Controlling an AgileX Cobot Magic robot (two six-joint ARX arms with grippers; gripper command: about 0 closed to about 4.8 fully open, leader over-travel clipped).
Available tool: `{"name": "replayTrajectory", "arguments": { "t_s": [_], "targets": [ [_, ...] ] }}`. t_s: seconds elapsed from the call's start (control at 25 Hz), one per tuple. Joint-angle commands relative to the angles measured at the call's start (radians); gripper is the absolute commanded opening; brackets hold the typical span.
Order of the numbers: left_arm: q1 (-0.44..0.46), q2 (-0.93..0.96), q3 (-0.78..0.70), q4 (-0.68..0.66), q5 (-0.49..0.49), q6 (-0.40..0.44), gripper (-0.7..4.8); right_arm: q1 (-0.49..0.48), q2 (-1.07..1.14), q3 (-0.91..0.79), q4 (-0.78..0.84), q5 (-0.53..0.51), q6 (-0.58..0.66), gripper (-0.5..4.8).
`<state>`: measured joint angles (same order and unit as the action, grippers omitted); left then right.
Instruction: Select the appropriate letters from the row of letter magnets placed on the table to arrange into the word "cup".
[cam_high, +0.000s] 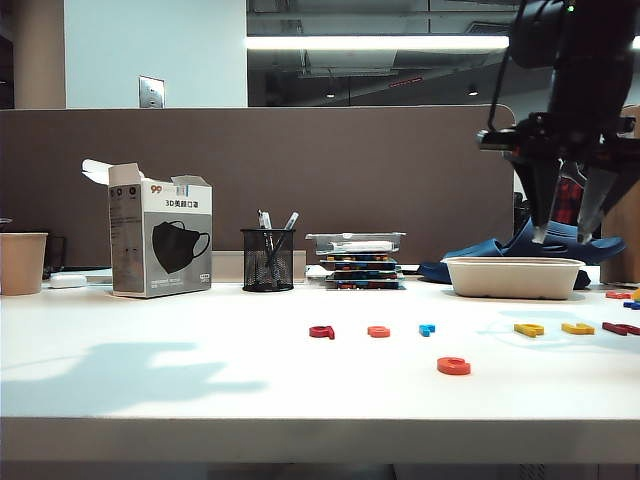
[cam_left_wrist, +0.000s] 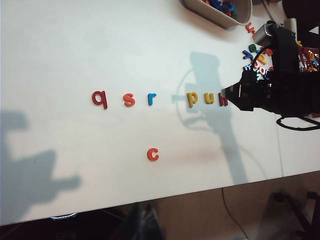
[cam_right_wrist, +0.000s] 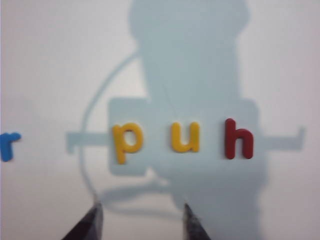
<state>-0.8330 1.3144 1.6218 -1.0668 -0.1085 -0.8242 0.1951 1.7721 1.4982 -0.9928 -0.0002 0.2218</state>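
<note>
The row of letter magnets lies across the table: dark red "q", orange "s", blue "r", yellow "p", yellow "u". A dark red "h" ends the row. The orange-red "c" lies alone nearer the front edge. My right gripper hangs open above the "p" and "u", clear of the tabletop, with nothing between its fingertips. My left gripper is only a dark blur past the table's front edge.
A mask box, a mesh pen holder, a stack of trays and a paper cup stand along the back. A pale oval tray of spare letters sits at the back right, with loose letters beside it.
</note>
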Motion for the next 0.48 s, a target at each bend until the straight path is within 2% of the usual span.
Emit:
{"name": "replayTrajectory", "arguments": {
  "t_s": [0.04, 0.48],
  "targets": [
    [0.0, -0.004, 0.003, 0.006, -0.004, 0.005, -0.05, -0.014, 0.019, 0.004, 0.005, 0.0, -0.044, 2.02],
    [0.0, -0.004, 0.003, 0.008, -0.004, 0.005, -0.05, -0.045, 0.099, 0.003, 0.012, 0.005, -0.066, 2.02]
  ]
}}
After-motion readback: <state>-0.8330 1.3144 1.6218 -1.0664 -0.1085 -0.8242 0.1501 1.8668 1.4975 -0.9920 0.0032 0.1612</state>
